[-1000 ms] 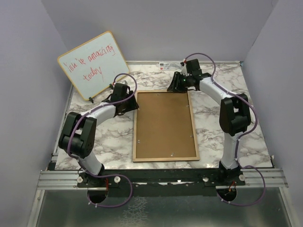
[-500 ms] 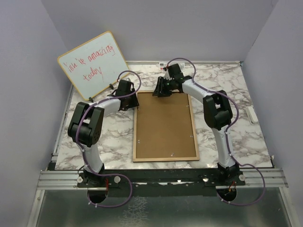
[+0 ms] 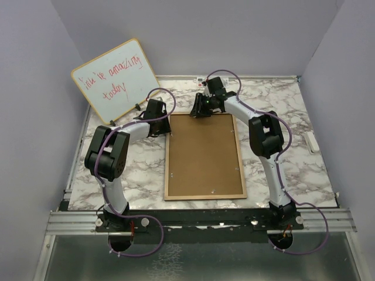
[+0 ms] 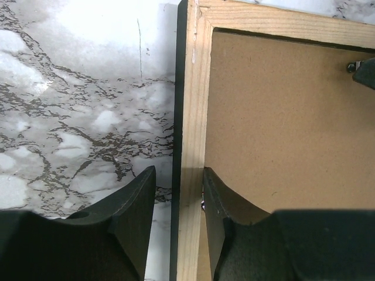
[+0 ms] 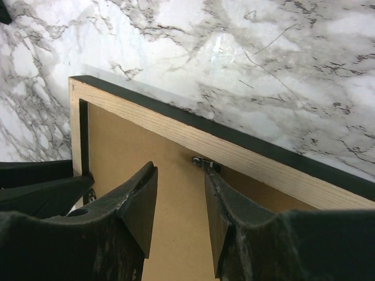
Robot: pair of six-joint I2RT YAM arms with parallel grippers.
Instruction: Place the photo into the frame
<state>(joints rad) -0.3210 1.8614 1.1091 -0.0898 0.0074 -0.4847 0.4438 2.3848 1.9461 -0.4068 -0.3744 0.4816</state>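
The frame (image 3: 167,158) lies flat with its light wood face up, and a plain brown board (image 3: 204,155) fills it. My left gripper (image 3: 166,124) is at the frame's far left corner. In the left wrist view its jaws (image 4: 179,175) are open and straddle the left rail (image 4: 193,88): the inner finger rests against the rail, the outer one stands a little off the black edge. My right gripper (image 3: 199,112) is open over the board beside the far rail (image 5: 176,126), with one fingertip touching a small metal clip (image 5: 205,163). The photo is out of view.
A whiteboard (image 3: 115,80) with red handwriting leans at the back left, close behind the left arm. A small white object (image 3: 312,141) lies at the table's right edge. Grey walls close in three sides. Another metal clip (image 4: 354,66) sits at the left rail.
The right gripper has slid left along the far rail to the clip. The left gripper has shifted toward the far left corner, and its jaws have narrowed around the rail.
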